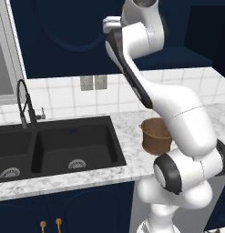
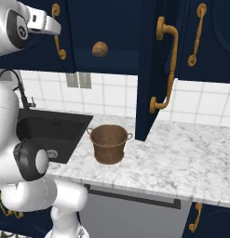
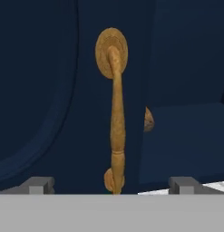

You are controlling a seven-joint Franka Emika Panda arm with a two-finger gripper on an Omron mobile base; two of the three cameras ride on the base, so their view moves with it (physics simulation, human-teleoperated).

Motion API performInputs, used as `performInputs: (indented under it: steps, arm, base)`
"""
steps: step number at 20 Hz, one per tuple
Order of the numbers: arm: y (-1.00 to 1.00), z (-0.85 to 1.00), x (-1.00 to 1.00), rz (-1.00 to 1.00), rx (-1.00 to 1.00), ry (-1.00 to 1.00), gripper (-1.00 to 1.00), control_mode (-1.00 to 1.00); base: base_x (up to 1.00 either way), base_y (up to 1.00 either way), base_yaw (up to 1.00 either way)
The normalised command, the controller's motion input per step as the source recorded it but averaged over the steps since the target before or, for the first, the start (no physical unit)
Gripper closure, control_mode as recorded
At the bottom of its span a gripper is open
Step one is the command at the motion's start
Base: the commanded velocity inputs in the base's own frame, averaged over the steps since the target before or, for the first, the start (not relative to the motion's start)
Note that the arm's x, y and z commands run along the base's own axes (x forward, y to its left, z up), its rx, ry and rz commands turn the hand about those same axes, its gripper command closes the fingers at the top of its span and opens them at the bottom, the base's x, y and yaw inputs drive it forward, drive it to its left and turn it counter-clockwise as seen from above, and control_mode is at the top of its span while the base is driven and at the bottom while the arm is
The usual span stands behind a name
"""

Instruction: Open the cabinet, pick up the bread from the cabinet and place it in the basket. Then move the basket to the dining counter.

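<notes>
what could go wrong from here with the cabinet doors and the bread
1. The open claw faces the left door's brass handle, not yet round it; closing off-centre could slip off.
2. The right cabinet door already hangs open above the basket, so a wide arm swing could strike either.
3. The bread sits toward the shelf's back and might be hard to reach.

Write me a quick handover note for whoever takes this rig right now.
Gripper: open, holding nothing, facing the brass handle of the cabinet's closed left door.
Cabinet: right door swung open.
Bread: on the cabinet shelf.
Basket: on the marble counter beside the black sink.
Done: one door open.
Left: pick the bread, drop it in the basket, move the basket to the dining counter.
</notes>
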Motion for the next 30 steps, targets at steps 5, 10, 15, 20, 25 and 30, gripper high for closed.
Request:
performInputs:
  steps: [5, 10, 15, 20, 25, 30]
  arm:
    - [-0.12, 0.00, 0.53, 0.06, -0.02, 0.00, -1.00, -1.00]
    - [-0.04, 0.00, 0.36, 0.01, -0.04, 0.00, -1.00, -1.00]
    - [0.00, 0.00, 0.38, 0.00, -0.06, 0.00, -1.00, -1.00]
    - [0.00, -0.05, 0.33, 0.00, -0.02, -0.08, -1.00, -1.00]
    - [-0.02, -0.03, 0.22, 0.03, 0.00, -0.12, 1.00, -1.00]
    - [0.00, 0.00, 0.11, 0.01, 0.00, -0.02, 1.00, -1.00]
  base:
    - [0.00, 0.00, 0.00]
    - [0.00, 0.00, 0.00]
    - [0.00, 0.00, 0.00]
    - [0.00, 0.00, 0.00]
    - [0.00, 0.00, 0.00]
    - [0.00, 0.00, 0.00]
